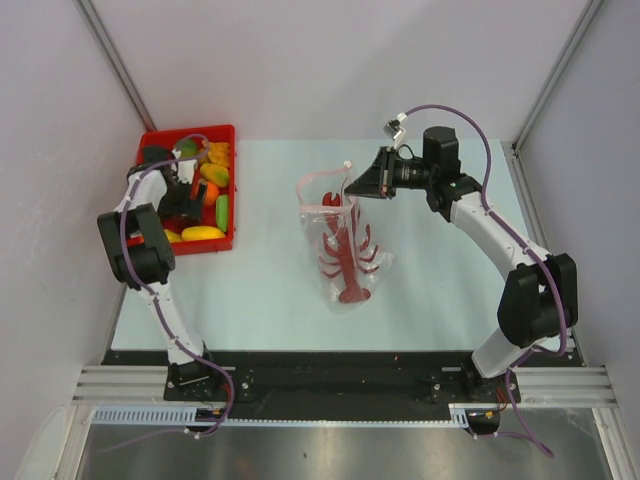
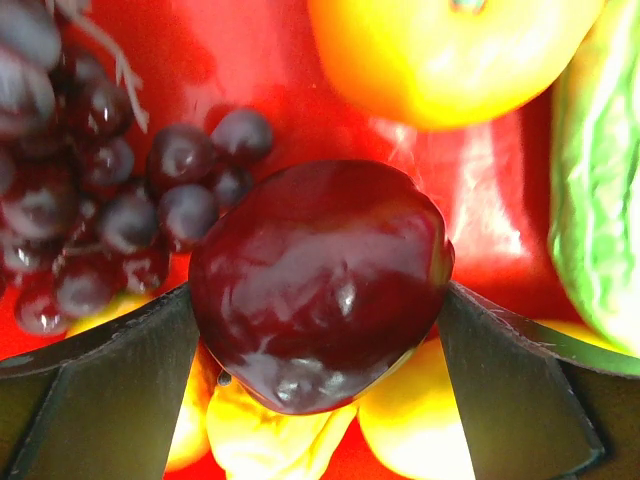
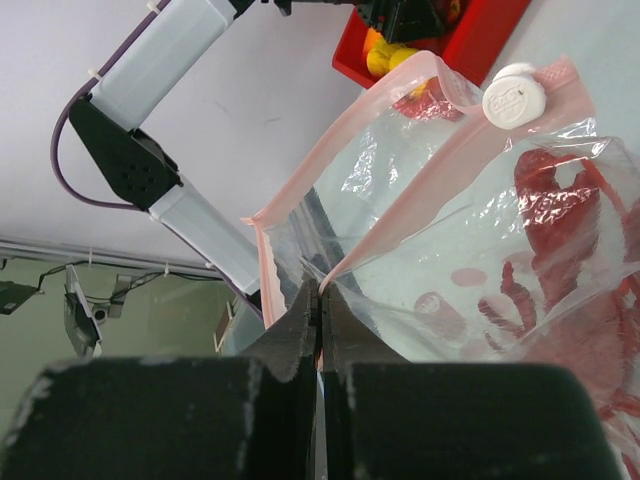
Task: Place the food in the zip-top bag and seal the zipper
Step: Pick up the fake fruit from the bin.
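**Tool state.** The left tool is standing fully open in the red tray. Its fingers are flanking a glossy dark red fruit and are gripping nothing. The right tool is pinching shut on one lip of the zip-top bag, beside the zipper. The rest of the bag is hanging above the table, well apart from the tray.

**Hazards.**
- The fruit is rounded, slick and nearly filling the gap, so on closing it is likely to squirt out.
- The grape bunch is lying just beside one finger, and yellow pieces are lying underneath. Either could get caught in the grip.
- The bag is hanging from a single pinch on thin film. The film could slip free, or the mouth could sag shut before any food arrives.

**Not determinable.**
- Whether the left fingers are touching the fruit.
- How wide the bag mouth is gaping.
- The left fingertips' position in the overhead view, where the arm and cable are covering them.
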{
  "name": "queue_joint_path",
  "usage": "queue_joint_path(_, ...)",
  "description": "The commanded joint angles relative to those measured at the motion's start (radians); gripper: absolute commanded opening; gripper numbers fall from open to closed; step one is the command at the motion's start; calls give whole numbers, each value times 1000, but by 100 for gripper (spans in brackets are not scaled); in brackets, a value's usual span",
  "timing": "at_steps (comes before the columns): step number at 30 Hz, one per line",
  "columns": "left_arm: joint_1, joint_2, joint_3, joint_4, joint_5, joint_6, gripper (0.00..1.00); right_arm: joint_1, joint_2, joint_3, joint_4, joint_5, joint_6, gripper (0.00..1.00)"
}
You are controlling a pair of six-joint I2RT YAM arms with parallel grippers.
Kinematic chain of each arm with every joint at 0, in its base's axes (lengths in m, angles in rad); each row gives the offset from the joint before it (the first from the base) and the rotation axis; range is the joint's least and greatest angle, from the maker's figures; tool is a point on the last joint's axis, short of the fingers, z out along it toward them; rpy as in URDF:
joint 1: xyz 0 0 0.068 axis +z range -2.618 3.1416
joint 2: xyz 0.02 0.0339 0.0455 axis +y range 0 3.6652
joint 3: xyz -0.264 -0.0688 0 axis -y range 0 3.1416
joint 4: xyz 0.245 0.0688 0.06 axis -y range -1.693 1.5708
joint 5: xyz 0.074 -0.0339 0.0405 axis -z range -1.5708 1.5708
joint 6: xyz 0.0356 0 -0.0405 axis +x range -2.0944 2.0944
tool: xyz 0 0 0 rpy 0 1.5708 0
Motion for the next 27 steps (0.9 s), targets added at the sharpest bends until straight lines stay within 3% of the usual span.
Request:
queue_joint_path(1,-16,38,65,35,17,-24,98,4,5,30,14,-5,-16,0)
queue_joint_path(5,-16,23,93,20,54,-37,85,4,5,30,11,-6,-19,0)
queue_joint_path(19,-16,-234,121,-25,129,-86,83,16,2,33,-1,-11,-55,0)
queue_joint_path(25,-78,-378,190,-117,340,-109,83,33,2,39,-10,-11,-72,0)
queue_joint_path(27,-155,-418,245,-161,426,-122,83,39,2,42,-15,-13,-81,0)
